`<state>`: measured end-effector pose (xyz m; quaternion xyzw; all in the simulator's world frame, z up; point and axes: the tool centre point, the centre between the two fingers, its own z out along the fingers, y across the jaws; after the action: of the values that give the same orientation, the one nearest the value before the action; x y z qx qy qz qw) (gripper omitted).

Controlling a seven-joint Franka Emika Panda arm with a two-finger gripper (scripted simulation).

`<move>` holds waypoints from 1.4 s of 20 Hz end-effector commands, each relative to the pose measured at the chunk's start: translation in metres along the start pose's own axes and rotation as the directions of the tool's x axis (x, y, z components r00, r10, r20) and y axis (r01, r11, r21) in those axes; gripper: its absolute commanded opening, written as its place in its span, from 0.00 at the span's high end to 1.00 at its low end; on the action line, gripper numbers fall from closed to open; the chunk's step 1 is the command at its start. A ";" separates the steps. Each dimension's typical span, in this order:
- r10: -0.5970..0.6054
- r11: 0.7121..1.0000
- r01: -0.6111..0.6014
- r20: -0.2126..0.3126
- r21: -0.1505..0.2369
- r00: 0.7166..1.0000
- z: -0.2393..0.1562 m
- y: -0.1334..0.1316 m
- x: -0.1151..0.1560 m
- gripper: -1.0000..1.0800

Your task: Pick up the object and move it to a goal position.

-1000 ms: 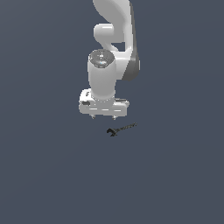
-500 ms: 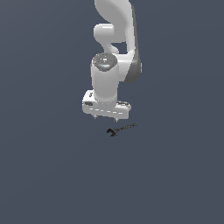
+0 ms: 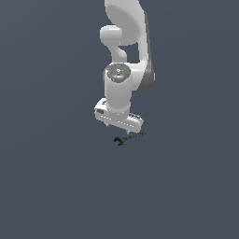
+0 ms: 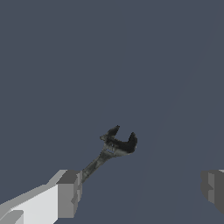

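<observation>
A small thin black wrench lies flat on the grey surface, its open-jaw head toward the exterior view's left. My white gripper hangs just above and slightly behind it, open and holding nothing. In the wrist view the wrench shows its forked head between the two fingers, and its slim handle runs under one white fingertip. The other fingertip stands far apart from it. The gripper's midpoint in the wrist view lies beside the wrench's head.
A plain dark grey floor spreads all around. The white arm rises behind the gripper. No goal marker shows.
The gripper has come down a little toward the wrench. The wrench has not moved.
</observation>
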<state>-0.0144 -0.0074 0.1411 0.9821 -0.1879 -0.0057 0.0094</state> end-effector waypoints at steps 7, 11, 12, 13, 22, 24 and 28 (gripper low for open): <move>0.212 0.977 -0.212 0.004 0.010 0.977 0.020 -0.017 -0.010 0.04; 0.309 0.951 -0.309 0.006 0.013 0.951 0.029 -0.024 -0.015 0.04; 0.333 0.943 -0.333 0.007 0.013 0.943 0.031 -0.026 -0.017 0.04; 0.357 0.934 -0.357 0.007 0.014 0.934 0.033 -0.028 -0.018 0.04; 0.558 0.829 -0.558 0.011 0.017 0.830 0.053 -0.042 -0.030 0.04; 0.600 0.800 -0.600 0.012 0.017 0.800 0.057 -0.045 -0.033 0.04; 0.677 0.736 -0.677 0.013 0.017 0.736 0.065 -0.051 -0.038 0.04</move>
<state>-0.0309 0.0502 0.0780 0.8571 -0.5152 -0.0032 0.0002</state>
